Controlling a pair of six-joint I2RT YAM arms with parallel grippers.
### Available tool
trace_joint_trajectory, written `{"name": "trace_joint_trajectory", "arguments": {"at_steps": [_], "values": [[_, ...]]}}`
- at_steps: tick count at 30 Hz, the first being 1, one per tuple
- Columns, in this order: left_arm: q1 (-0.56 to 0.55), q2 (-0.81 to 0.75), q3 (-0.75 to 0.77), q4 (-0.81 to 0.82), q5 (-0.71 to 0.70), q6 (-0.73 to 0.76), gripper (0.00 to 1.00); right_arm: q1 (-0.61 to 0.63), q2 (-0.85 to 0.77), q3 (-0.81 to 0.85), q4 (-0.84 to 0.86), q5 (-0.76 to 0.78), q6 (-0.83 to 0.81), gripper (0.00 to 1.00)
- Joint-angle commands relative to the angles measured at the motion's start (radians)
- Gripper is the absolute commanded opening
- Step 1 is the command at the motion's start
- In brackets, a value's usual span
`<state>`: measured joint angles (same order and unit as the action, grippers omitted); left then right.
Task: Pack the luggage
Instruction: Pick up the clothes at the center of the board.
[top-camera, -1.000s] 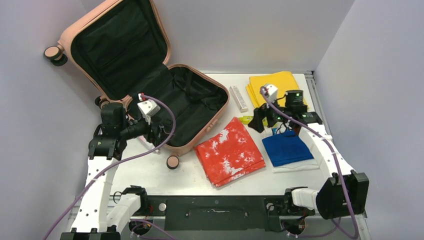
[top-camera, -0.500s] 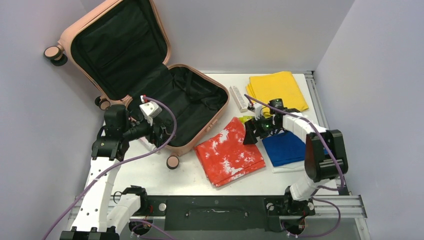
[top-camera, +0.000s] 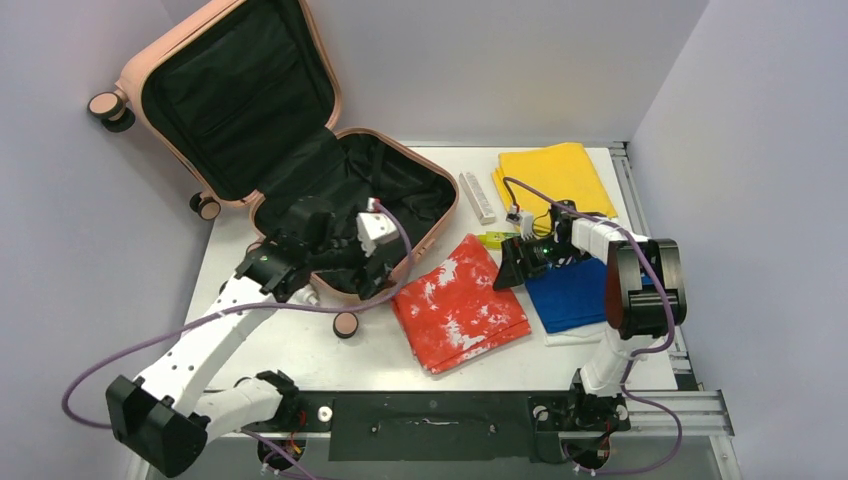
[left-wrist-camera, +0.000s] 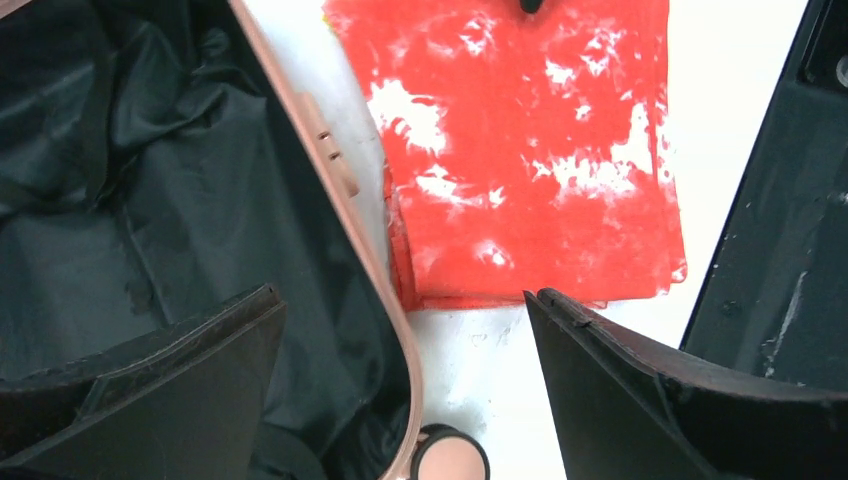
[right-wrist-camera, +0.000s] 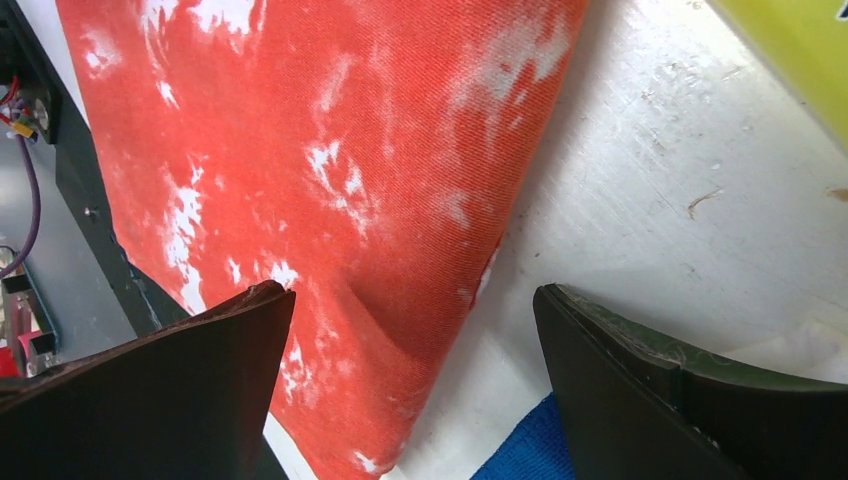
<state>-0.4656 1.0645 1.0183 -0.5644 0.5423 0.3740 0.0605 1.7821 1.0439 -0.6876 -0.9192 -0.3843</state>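
A white table (top-camera: 300, 350) stood between pale grey walls. The luggage (top-camera: 240, 100), a salmon-pink hard shell with rounded corners, black lining and pink-and-black casters, lay open at the far left, one half flat, the other tilted up. The left gripper (left-wrist-camera: 402, 297) hung spread over its near rim. The right gripper (right-wrist-camera: 412, 290), also spread, hovered at the red cloth's (top-camera: 460, 300) edge.

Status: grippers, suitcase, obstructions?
Left gripper open over rim of salmon-pink hard-shell suitcase. Right gripper open at edge of red-and-white tie-dye folded cloth. Suitcase open, lining bare where visible. Nothing blocking.
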Motion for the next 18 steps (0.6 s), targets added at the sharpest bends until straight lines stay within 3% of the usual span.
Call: {"name": "trace_joint_trajectory", "arguments": {"at_steps": [1,7,13,18], "values": [[-0.195,0.065,0.026,0.100,-0.219,0.052,0.96,0.012,0.038,0.015,-0.050,-0.013,-0.050,0.97],[-0.481,0.160,-0.105,0.264,-0.472,0.095,0.99,0.020,0.049,0.024,-0.063,-0.021,-0.056,0.97],[-0.525,0.304,-0.112,0.301,-0.515,0.053,0.74,0.024,0.066,0.038,-0.085,-0.039,-0.083,0.98],[-0.526,0.424,-0.142,0.356,-0.597,0.023,0.46,0.027,0.096,0.062,-0.142,-0.073,-0.126,0.98]]}}
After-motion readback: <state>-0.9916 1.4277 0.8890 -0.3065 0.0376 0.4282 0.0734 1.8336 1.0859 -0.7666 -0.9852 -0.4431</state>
